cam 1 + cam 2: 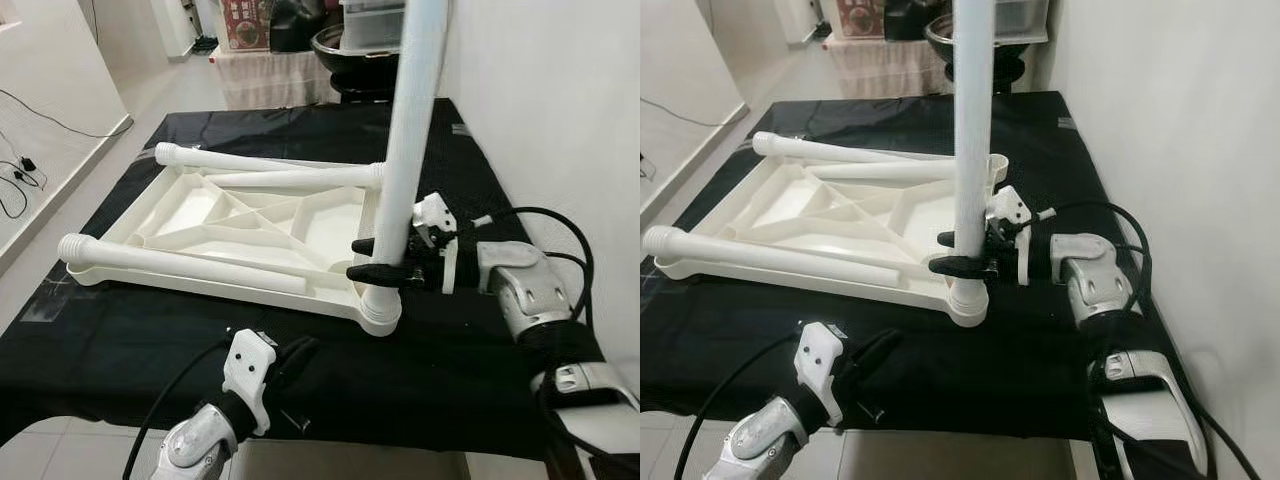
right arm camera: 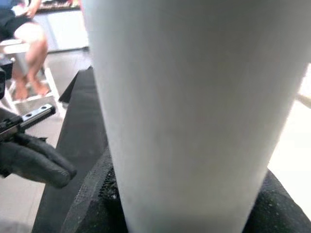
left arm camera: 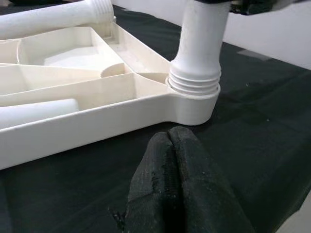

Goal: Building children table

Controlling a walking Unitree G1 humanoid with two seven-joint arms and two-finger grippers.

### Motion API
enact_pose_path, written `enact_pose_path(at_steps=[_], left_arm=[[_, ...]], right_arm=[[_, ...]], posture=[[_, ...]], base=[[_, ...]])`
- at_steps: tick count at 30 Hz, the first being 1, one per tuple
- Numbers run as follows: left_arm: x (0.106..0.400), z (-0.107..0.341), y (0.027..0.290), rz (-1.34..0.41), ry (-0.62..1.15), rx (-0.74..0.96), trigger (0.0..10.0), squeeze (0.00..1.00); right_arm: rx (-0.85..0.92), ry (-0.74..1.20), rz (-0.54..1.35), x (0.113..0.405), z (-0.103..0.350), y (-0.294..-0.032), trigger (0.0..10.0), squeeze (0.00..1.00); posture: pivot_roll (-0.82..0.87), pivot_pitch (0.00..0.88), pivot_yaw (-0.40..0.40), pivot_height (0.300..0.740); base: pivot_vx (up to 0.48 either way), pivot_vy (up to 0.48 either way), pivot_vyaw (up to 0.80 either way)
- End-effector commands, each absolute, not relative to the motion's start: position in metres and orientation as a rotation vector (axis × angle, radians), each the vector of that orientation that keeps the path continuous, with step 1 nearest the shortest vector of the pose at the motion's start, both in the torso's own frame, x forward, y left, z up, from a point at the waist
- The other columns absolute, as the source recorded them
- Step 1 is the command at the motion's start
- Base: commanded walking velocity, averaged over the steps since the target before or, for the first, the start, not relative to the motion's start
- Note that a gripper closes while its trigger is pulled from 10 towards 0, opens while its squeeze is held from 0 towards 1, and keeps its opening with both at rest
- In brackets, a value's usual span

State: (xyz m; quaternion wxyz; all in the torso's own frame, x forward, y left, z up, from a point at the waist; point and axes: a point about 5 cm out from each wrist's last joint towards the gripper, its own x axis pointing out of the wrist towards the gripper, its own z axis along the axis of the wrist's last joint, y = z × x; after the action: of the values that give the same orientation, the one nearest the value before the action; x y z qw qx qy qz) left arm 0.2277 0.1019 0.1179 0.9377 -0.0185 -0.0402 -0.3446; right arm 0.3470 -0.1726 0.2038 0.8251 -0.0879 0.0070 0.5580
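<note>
White leg (image 1: 408, 130) stands upright in a corner socket of the upturned table frame (image 1: 230, 225), gripped by the right pincer (image 1: 385, 258).

The frame lies underside up on the black-covered tabletop (image 1: 120, 330), and the standing leg's threaded end sits in the near right corner socket (image 3: 194, 104). Three more legs lie across the frame, one along its near edge (image 1: 180, 262), two along the far edge (image 1: 250, 160). The right pincer's black fingers clamp the upright leg just above the socket. The left pincer (image 3: 172, 182) hovers near that corner, fingers pressed together, holding nothing.
</note>
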Motion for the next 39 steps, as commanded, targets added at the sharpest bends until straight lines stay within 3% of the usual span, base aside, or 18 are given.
enact_pose_path(at_steps=[1, 2, 5, 6, 7, 9, 12, 19, 20, 21, 23, 24, 26, 28, 29, 30, 39], left_arm=[[0.228, 0.116, 0.104, -0.702, -0.074, -0.041, 10.0, 0.0], [0.228, 0.116, 0.105, -0.705, -0.074, -0.045, 10.0, 0.0], [0.229, 0.116, 0.106, -0.707, -0.075, -0.047, 10.0, 0.0], [0.23, 0.116, 0.108, -0.699, -0.076, -0.053, 10.0, 0.0], [0.23, 0.116, 0.108, -0.699, -0.076, -0.053, 10.0, 0.0], [0.231, 0.117, 0.11, -0.689, -0.079, -0.06, 10.0, 0.0], [0.233, 0.116, 0.111, -0.687, -0.078, -0.062, 10.0, 0.0], [0.234, 0.115, 0.111, -0.691, -0.075, -0.07, 10.0, 0.0], [0.235, 0.115, 0.11, -0.692, -0.077, -0.069, 10.0, 0.0], [0.236, 0.114, 0.11, -0.688, -0.078, -0.07, 10.0, 0.0], [0.236, 0.114, 0.11, -0.688, -0.078, -0.07, 10.0, 0.0], [0.236, 0.114, 0.11, -0.685, -0.077, -0.071, 10.0, 0.0], [0.236, 0.114, 0.109, -0.686, -0.074, -0.073, 10.0, 0.0], [0.236, 0.113, 0.108, -0.693, -0.068, -0.077, 10.0, 0.0], [0.236, 0.113, 0.108, -0.693, -0.068, -0.077, 10.0, 0.0], [0.236, 0.113, 0.107, -0.695, -0.068, -0.077, 10.0, 0.0], [0.236, 0.113, 0.104, -0.701, -0.067, -0.075, 10.0, 0.0]], right_arm=[[-0.157, 0.04, 1.125, 0.345, 0.191, -0.176, 0.0, 0.0], [-0.151, 0.015, 1.004, 0.343, 0.186, -0.174, 0.0, 0.0], [-0.147, -0.002, 0.919, 0.341, 0.183, -0.173, 0.0, 0.0], [-0.138, 0.015, 0.606, 0.338, 0.164, -0.163, 0.0, 0.0], [-0.138, 0.015, 0.606, 0.338, 0.164, -0.163, 0.0, 0.0], [-0.152, 0.05, 0.367, 0.312, 0.129, -0.14, 0.0, 0.0], [-0.157, 0.064, 0.358, 0.305, 0.116, -0.129, 0.0, 0.0], [-0.14, 0.076, 0.382, 0.31, 0.115, -0.13, 0.0, 0.0], [-0.15, 0.092, 0.393, 0.309, 0.116, -0.129, 10.0, 0.0], [-0.153, 0.087, 0.411, 0.311, 0.119, -0.13, 10.0, 0.13], [-0.153, 0.087, 0.411, 0.311, 0.119, -0.13, 10.0, 0.13], [-0.155, 0.082, 0.421, 0.312, 0.121, -0.131, 10.0, 1.0], [-0.126, 0.064, 0.494, 0.313, 0.128, -0.127, 10.0, 1.0], [-0.127, -0.015, 0.841, 0.313, 0.157, -0.115, 10.0, 1.0], [-0.127, -0.015, 0.841, 0.313, 0.157, -0.115, 10.0, 1.0], [-0.176, -0.037, 0.981, 0.314, 0.168, -0.115, 10.0, 0.0], [-0.229, -0.029, 1.197, 0.338, 0.199, -0.129, 10.0, 0.0]], posture=[[-0.03, 0.128, 0.069, 0.74], [-0.03, 0.131, 0.069, 0.74], [-0.04, 0.134, 0.066, 0.74], [-0.06, 0.141, 0.073, 0.74], [-0.06, 0.141, 0.073, 0.74], [-0.05, 0.143, 0.077, 0.74], [-0.06, 0.132, 0.082, 0.74], [-0.05, 0.121, 0.068, 0.74], [-0.05, 0.113, 0.067, 0.74], [-0.05, 0.111, 0.064, 0.74], [-0.05, 0.111, 0.064, 0.74], [-0.05, 0.111, 0.064, 0.74], [-0.04, 0.109, 0.06, 0.74], [-0.04, 0.108, 0.056, 0.74], [-0.04, 0.108, 0.056, 0.74], [-0.04, 0.108, 0.054, 0.74], [-0.02, 0.107, 0.045, 0.74]], base=[[0.0, 0.0, 0.0], [0.0, 0.0, 0.0], [0.0, 0.0, 0.0], [0.0, 0.0, 0.0], [0.0, 0.0, 0.0], [0.0, 0.0, 0.0], [0.0, 0.0, 0.0], [0.0, 0.0, 0.0], [0.0, 0.0, 0.0], [0.0, 0.0, 0.0], [0.0, 0.0, 0.0], [0.0, 0.0, 0.0], [0.0, 0.0, 0.0], [0.0, 0.0, 0.0], [0.0, 0.0, 0.0], [0.0, 0.0, 0.0], [0.0, 0.0, 0.0]])
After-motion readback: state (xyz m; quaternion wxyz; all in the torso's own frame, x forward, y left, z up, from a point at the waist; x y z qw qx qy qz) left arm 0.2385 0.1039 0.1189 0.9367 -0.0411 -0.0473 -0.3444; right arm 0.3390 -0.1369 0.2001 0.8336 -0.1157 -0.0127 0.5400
